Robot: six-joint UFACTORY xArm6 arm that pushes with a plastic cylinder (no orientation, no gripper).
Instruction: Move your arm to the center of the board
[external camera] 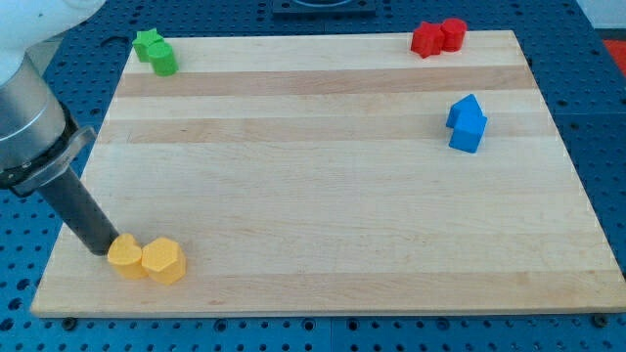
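At the far left of the view, the arm point(29, 117) enters from the upper left corner, and its dark rod point(80, 210) slopes downward and to the right, so its long axis runs diagonally from upper left to lower right. My tip point(106, 251) sits at the near left corner of the board, touching or just beside the left edge of a yellow block point(125, 257); exact contact cannot be told. The rod carries no jaws, so nothing opens, closes or clamps. A second yellow block point(163, 261) lies against the right side of the first; the first looks heart-shaped, the second hexagonal. At the far left corner, a green star-shaped block point(148, 44) and a second green block point(163, 61) touch each other. The board point(313, 196) is a light wooden panel of glued strips with grain running left to right, and its centre is well apart from my tip. At the far right, two red blocks point(437, 37) sit side by side at the far edge. Nearer and further right, two blue blocks point(467, 124) stand together. The board rests on a blue perforated table point(602, 117).
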